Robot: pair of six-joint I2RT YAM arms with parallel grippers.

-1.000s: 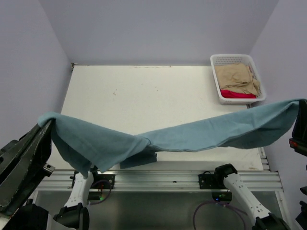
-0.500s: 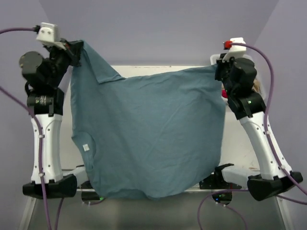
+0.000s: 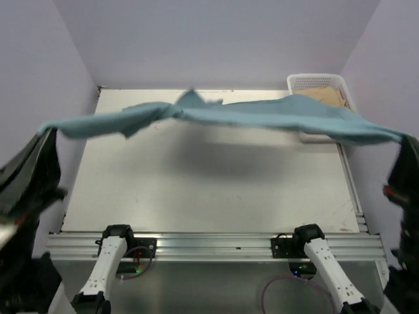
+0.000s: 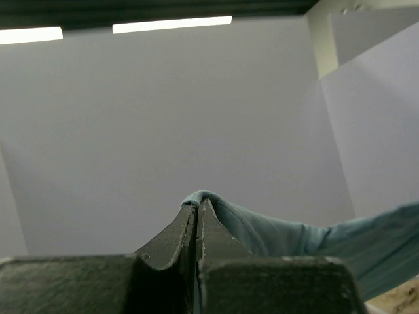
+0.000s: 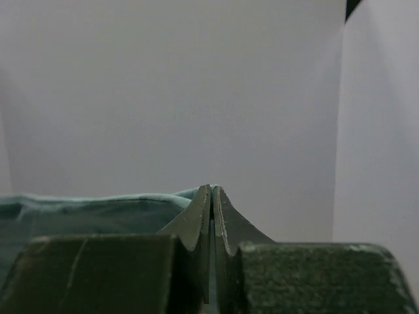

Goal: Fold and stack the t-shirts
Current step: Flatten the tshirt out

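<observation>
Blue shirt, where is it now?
In the top view the blue shirt is stretched in the air above the table, its left end pinched in the left claw and its right end, by the white basket, in the right claw.

Teal t-shirt (image 3: 262, 112) now horizontal in midair

Left arm base (image 3: 118, 233), lower left: rounded black housing, white tapered link (image 3: 103, 271) beneath, small green light (image 3: 137, 269) beside.
Right arm base (image 3: 308, 234), lower right: same black housing, white link (image 3: 327, 265), thin purple cable (image 3: 265, 292) looped near bottom edge.
Left upper arm (image 3: 26, 186), far left edge: blurred black mass.
Right upper arm (image 3: 404, 176), far right edge: black too, red spot (image 3: 387, 191) on side.
Left gripper (image 4: 197, 204): matte dark-grey fingers, broad blocks tapering to thin tips.
Right gripper (image 5: 211, 190): same wedge shape, greenish-grey tint.
</observation>
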